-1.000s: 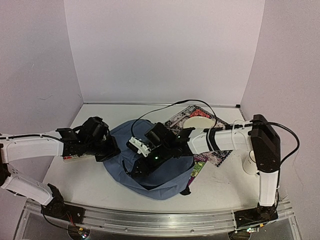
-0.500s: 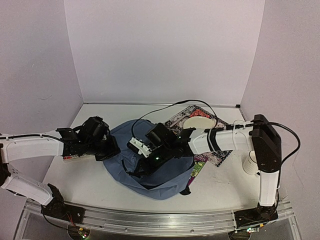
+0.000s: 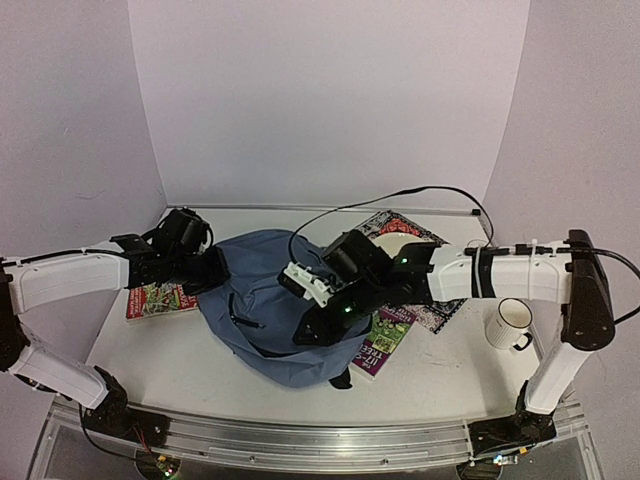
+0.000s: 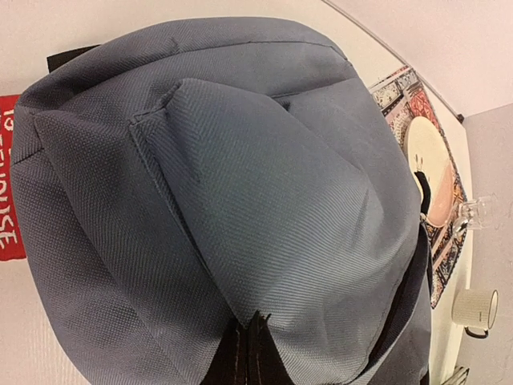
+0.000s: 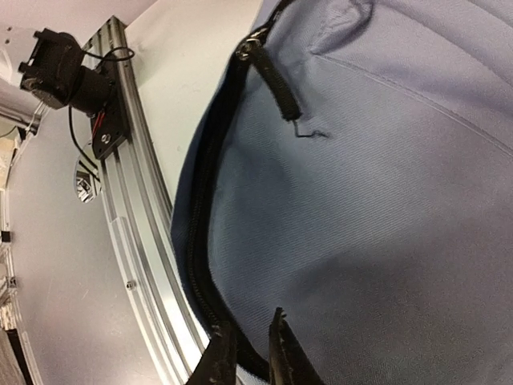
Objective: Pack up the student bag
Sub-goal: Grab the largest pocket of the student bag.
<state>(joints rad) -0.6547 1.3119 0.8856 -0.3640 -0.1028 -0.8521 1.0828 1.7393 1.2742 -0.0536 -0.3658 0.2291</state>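
The student bag [image 3: 262, 268] slumps centre-frame on the surface [image 3: 440, 372] — likely soft, floppy; take its zipper edge [image 5: 196, 241]. Left jaws pinch its fabric; right jaws nearly closed there — grip unclear.

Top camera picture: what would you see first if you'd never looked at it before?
The big grey-blue student bag slumped in the middle of the table. The left gripper pinches its fabric on the left side, and the right gripper sits by its black zipper. A white mug stands off to the right.
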